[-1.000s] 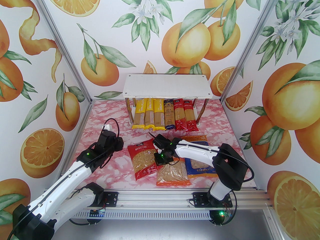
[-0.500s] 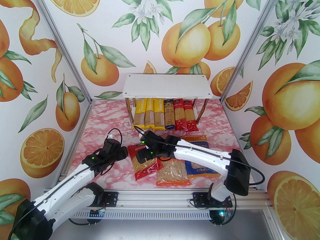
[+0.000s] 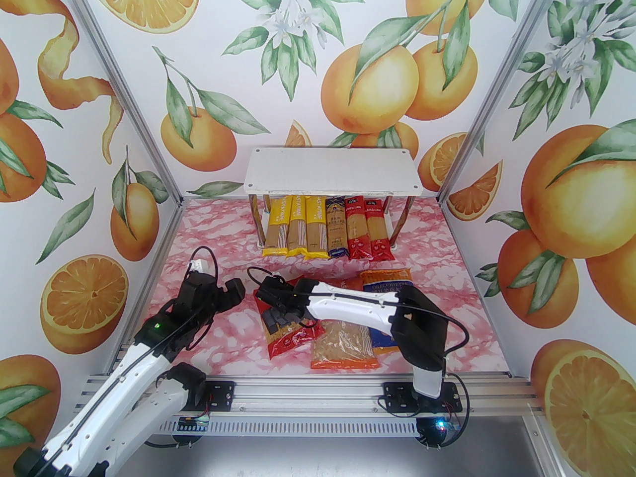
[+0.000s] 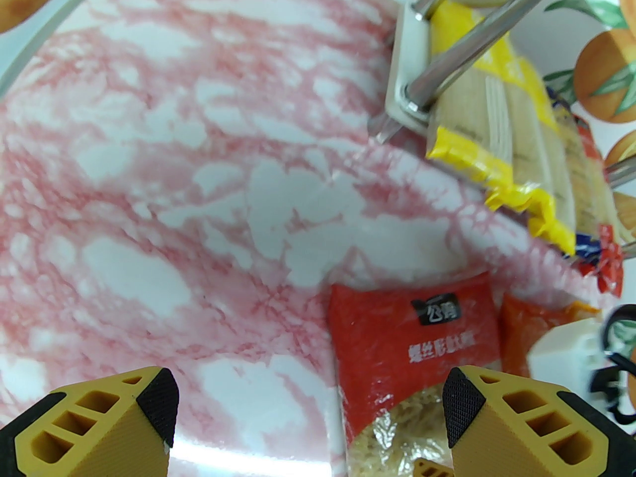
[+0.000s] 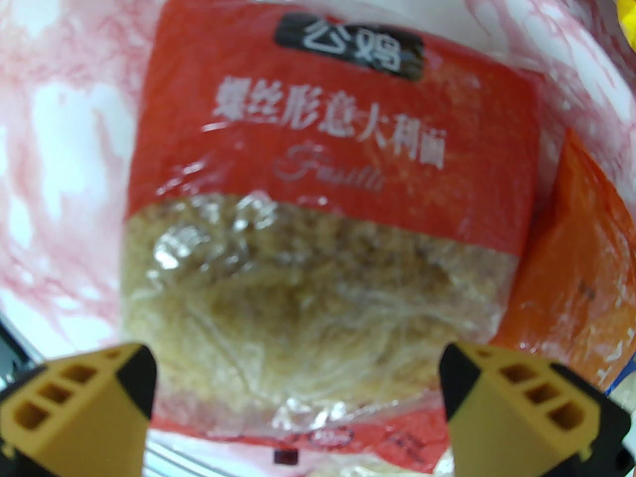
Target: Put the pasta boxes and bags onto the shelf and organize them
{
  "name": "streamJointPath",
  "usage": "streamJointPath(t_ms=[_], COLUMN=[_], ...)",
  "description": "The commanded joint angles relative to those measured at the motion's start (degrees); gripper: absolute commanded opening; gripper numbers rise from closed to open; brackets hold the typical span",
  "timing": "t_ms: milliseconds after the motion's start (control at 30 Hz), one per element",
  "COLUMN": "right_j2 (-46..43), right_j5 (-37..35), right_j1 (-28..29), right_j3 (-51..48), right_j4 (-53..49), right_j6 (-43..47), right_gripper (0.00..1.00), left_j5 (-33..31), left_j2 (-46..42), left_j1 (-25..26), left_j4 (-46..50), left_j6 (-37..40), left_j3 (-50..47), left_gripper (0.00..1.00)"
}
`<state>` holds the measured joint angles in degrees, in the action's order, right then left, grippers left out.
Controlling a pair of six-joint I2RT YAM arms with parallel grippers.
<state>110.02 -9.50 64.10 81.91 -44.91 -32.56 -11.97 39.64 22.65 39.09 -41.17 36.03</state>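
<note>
Your right gripper (image 5: 298,380) has swung left off the orange bag (image 3: 343,351) and now hovers, jaws wide apart and empty, over the red bag (image 5: 328,167) on the near table. Your left gripper (image 4: 308,405) has spread too, at that bag's left edge. I judge a pickup for the shelf (image 3: 333,177) is next. The red bag reads 公鸡, 螺丝形意大利面, "Fusilli".
</note>
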Motion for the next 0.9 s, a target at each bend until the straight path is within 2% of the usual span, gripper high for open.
streamJointPath(t_ms=[0, 267, 433, 500, 633, 700, 800, 833, 867], right_j2=[2.7, 5.6, 6.1, 6.0, 5.4, 4.9, 3.8, 3.3, 2.6], right_j5=[-1.2, 0.7, 4.0, 6.1, 9.4, 10.0, 10.3, 10.1, 10.0], right_j1=[0.2, -0.8, -1.4, -1.7, -1.9, -2.0, -2.0, -2.1, -2.1], right_j3=[1.3, 0.6, -1.9, -3.5, -6.6, -7.7, -8.4, -8.6, -8.8], right_j4=[-1.3, -2.1, -2.5, -2.0, -1.0, -0.8, -0.4, -0.2, 0.1], right_j6=[-0.5, 1.3, 2.3, 2.7, 2.5, 2.5, 2.6, 2.6, 2.6], right_gripper=[1.0, 0.99, 0.89, 0.8, 0.53, 0.43, 0.23, 0.12, 0.07], left_j5=[0.1, 0.5, 0.9, 1.1, 1.5, 1.5, 1.5, 1.5, 1.5], left_j2=[-0.5, 0.6, 1.3, 1.5, 2.2, 2.5, 2.7, 2.8, 2.9], left_j1=[-0.5, -1.1, -1.3, -1.4, -1.4, -1.4, -1.4, -1.4, -1.3], left_j4=[2.1, 0.9, -0.1, -0.5, -1.1, -1.4, -1.6, -1.7, -1.8], left_j6=[1.6, 1.8, 1.8, 1.8, 1.8, 1.8, 1.7, 1.8, 1.7], left_j3=[2.2, 1.6, 1.6, 1.6, 1.5, 1.6, 1.6, 1.6, 1.6], left_gripper=[0.93, 0.94, 0.94, 0.93, 0.94, 0.94, 0.93, 0.93, 0.93])
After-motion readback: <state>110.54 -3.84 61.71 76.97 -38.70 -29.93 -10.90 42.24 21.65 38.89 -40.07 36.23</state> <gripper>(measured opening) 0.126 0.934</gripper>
